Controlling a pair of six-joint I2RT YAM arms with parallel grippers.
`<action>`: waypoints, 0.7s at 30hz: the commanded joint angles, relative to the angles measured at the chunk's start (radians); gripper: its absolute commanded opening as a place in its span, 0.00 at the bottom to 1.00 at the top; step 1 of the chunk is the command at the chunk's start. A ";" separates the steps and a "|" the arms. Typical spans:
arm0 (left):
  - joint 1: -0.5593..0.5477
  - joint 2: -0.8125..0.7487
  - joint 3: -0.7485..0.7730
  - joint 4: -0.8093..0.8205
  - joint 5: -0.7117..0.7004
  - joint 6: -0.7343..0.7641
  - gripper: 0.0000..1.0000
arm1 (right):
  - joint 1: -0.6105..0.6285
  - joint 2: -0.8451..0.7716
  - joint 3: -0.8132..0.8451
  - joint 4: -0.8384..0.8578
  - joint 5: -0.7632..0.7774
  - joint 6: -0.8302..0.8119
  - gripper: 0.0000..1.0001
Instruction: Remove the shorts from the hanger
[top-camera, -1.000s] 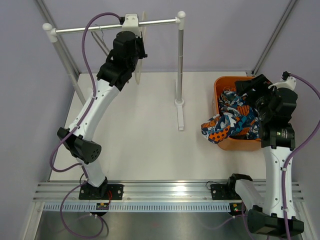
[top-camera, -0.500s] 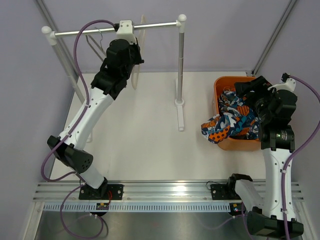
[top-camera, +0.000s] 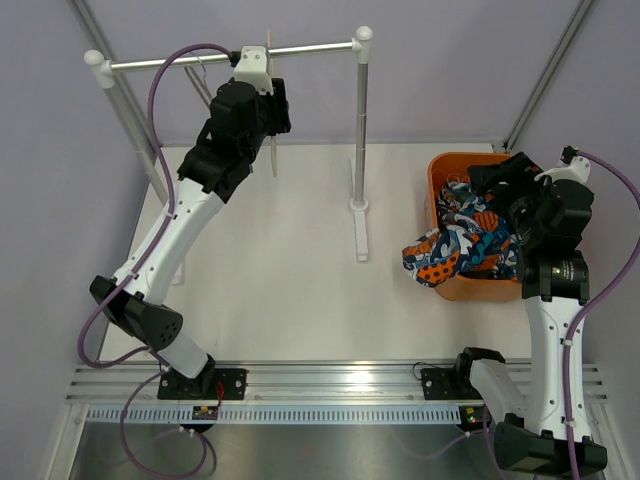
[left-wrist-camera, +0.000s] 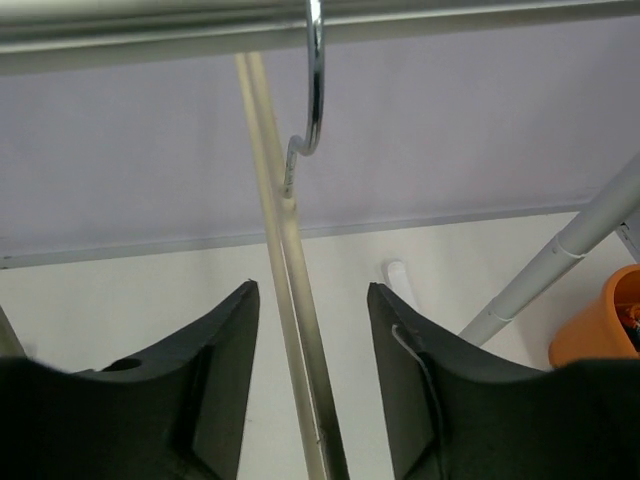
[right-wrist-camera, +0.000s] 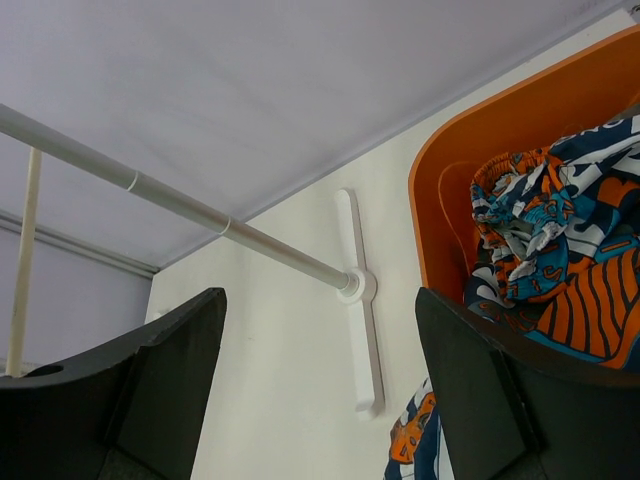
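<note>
Hanging on the rail between the left gripper's parted fingers, the hanger could be snagged and unhooked on retreat, while the shorts lie in a bin beside the right gripper's spread fingers.

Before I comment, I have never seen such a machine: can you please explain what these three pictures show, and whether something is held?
These are two robot arms bolted at the near edge of a white table. One picture looks down from above; the other two come from cameras on the wrists, so the dark shapes at the bottom are that arm's own fingers. The left gripper is up at a metal rail, its jaws open on either side of the cream hanger, which hangs there by its hook and carries nothing. The right gripper hovers open over an orange bin. The shorts lie in that bin, one part draped over its rim. Nothing is held.
</note>
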 joint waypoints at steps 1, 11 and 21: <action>-0.008 -0.066 0.037 0.035 0.040 0.041 0.54 | -0.001 -0.011 0.025 -0.004 -0.022 -0.018 0.85; -0.101 -0.207 -0.035 0.034 0.025 0.101 0.68 | -0.001 -0.019 0.047 -0.023 -0.081 -0.062 0.92; -0.210 -0.487 -0.249 -0.100 0.065 0.018 0.72 | -0.001 -0.051 -0.002 -0.014 -0.188 -0.084 0.99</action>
